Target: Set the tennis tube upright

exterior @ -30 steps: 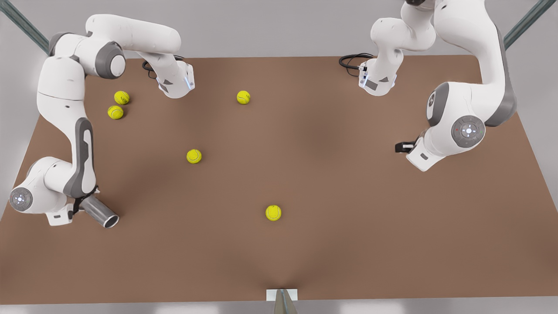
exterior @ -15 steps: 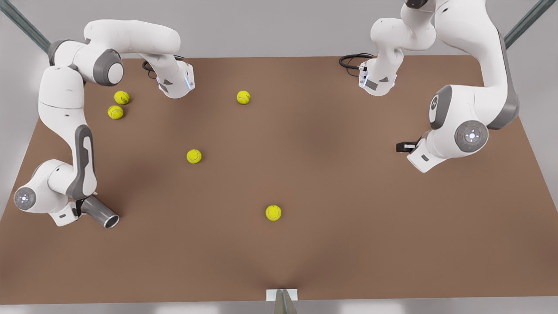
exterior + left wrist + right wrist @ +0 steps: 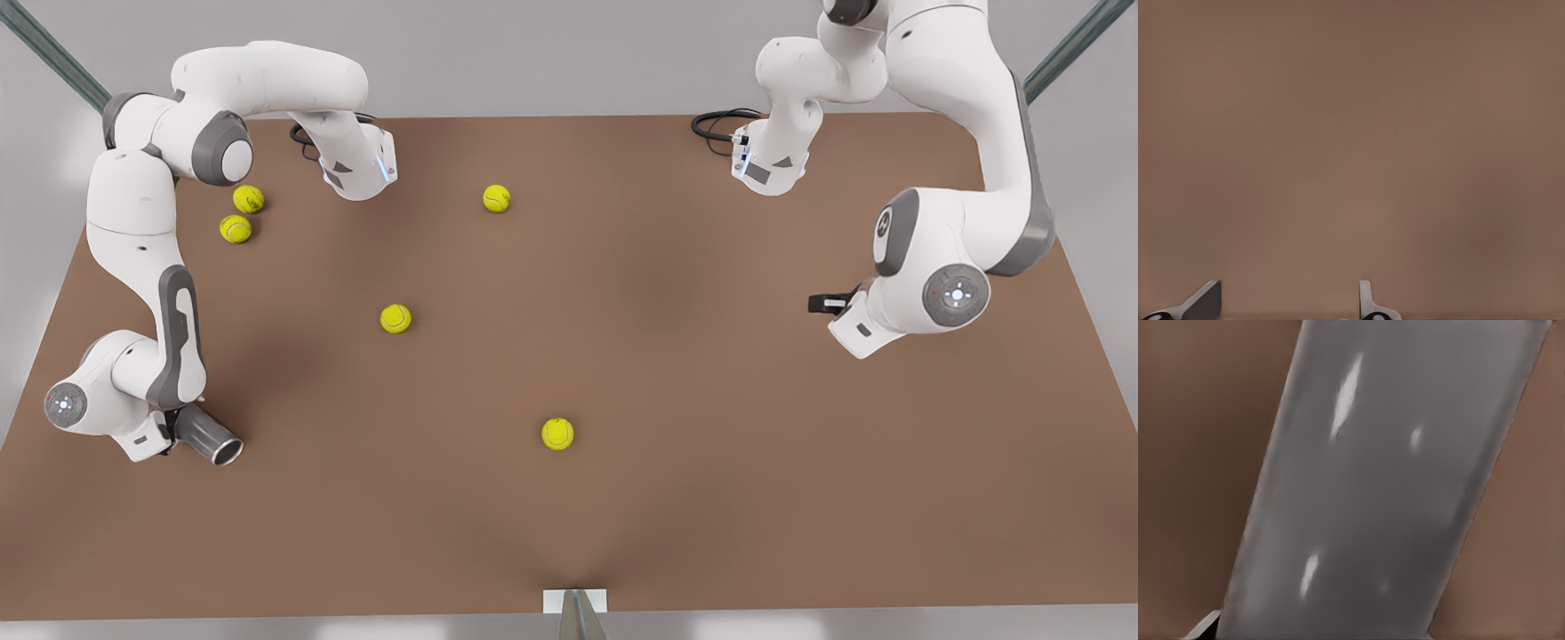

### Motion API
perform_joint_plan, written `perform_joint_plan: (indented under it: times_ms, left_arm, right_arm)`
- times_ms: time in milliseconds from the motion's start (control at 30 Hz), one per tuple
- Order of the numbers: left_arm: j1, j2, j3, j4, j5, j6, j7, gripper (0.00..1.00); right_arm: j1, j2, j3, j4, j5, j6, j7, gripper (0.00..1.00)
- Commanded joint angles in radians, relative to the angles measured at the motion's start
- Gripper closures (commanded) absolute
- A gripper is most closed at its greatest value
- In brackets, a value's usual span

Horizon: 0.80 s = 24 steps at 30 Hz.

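Note:
The tennis tube (image 3: 206,438) is a grey cylinder with a shiny rim. It lies on its side on the brown table (image 3: 676,418) near the front view's left edge, open end toward the table's middle. My right gripper (image 3: 172,425) is down at the tube's closed end. In the right wrist view the tube (image 3: 1385,487) is very close, and one fingertip (image 3: 1207,625) shows beside it, set wide. My left gripper (image 3: 819,303) waits open over bare table at the front view's right, its fingertips (image 3: 1208,297) spread with nothing between them.
Several yellow tennis balls lie loose: two (image 3: 242,213) at the back left, one (image 3: 496,198) at the back middle, one (image 3: 396,318) left of centre, one (image 3: 557,433) near the front. Black cables (image 3: 716,124) lie by the far arm base.
The right arm has shifted toward the tube and lower, covering more of its closed end. The tube's rim has stayed put. The left arm has sunk slightly.

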<state>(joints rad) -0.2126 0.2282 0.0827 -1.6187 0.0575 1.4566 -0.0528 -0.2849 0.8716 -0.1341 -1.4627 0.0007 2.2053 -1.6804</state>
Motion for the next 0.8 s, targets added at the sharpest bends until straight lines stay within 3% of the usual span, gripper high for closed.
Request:
perform_joint_plan:
  times_ms: [0, 67, 133, 167, 300, 433, 767]
  left_arm:
    - [-0.001, 0.0, 0.0, 0.0, 0.001, -0.002, 0.022, 0.0]
    - [-0.001, 0.007, 0.0, 0.0, 0.001, -0.002, 0.022, 0.0]
    - [0.001, 0.008, 0.0, 0.0, 0.001, -0.002, 0.022, 0.0]
    - [0.001, 0.008, 0.0, 0.0, 0.001, -0.002, 0.022, 0.0]
    - [0.001, 0.013, 0.002, 0.002, 0.001, -0.002, 0.022, 0.0]
    - [0.009, 0.016, 0.002, 0.002, 0.001, -0.002, 0.022, 0.0]
    - [0.019, 0.034, -0.003, -0.021, -0.008, 0.008, 0.027, 0.0]
  right_arm:
    - [0.003, 0.0, 0.002, 0.001, 0.004, 0.019, -0.085, 0.17]
    - [0.006, -0.008, 0.004, 0.001, 0.004, 0.008, -0.082, 0.22]
    - [0.009, -0.01, 0.007, 0.001, 0.004, 0.005, -0.084, 0.41]
    - [0.013, -0.016, 0.008, 0.001, 0.004, -0.007, -0.084, 0.43]
    - [0.112, -0.077, 0.017, 0.007, 0.05, -0.134, -0.082, 0.43]
    - [0.34, -0.092, 0.017, 0.028, 0.165, -0.16, -0.019, 0.42]
    - [0.937, -0.198, 0.004, 0.033, 0.134, -0.371, 0.899, 0.42]
